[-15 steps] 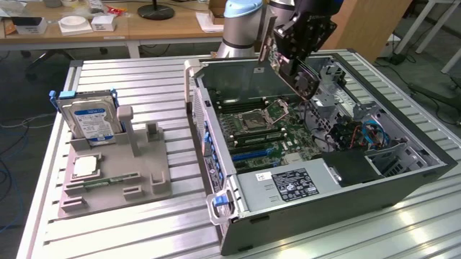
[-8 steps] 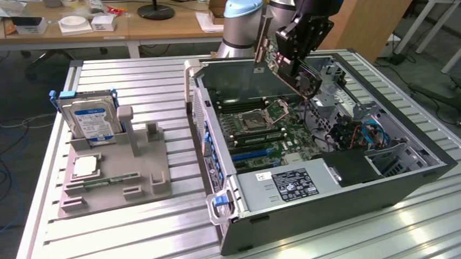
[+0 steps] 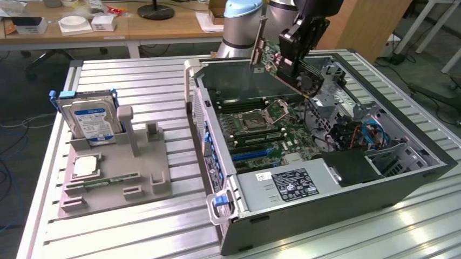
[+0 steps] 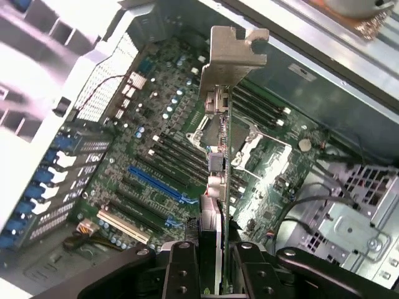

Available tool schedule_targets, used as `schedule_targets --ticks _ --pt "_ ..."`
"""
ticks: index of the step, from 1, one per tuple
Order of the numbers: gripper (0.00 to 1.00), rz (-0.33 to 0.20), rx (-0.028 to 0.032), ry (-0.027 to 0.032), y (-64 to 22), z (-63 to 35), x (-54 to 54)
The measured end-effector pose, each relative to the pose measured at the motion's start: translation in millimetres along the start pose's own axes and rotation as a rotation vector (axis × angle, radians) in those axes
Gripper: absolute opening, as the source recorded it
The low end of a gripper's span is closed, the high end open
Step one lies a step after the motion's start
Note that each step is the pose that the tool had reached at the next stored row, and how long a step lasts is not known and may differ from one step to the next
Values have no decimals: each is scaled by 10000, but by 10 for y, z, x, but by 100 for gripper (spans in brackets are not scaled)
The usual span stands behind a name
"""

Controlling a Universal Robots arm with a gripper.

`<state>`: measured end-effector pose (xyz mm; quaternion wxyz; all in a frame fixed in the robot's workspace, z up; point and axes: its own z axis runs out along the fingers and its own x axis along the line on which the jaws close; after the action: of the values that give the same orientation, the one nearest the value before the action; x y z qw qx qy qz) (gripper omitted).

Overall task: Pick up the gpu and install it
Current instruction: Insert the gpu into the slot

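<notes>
While the claw (image 4: 213,274) clamps the gpu (image 4: 223,75) on edge above the open computer case (image 3: 403,178), toward twelve o'clock in the exterior view, installing seems underway, calling for alignment with the blue slot (image 4: 159,184).

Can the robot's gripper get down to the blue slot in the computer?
Probably yes: the case is open, nothing covers the blue slot, and the gripper holds the gpu above the motherboard.

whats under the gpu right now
The gpu, in the pincer, hangs over the motherboard: cpu socket and blue slot show. Its edge hides a strip of the socket.
</notes>
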<state>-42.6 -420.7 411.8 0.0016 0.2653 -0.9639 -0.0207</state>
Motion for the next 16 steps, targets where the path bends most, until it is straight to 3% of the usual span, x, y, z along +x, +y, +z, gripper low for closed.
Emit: schedule_targets --ticks 16 --pt "27 -2908 -23 119 0 9 0"
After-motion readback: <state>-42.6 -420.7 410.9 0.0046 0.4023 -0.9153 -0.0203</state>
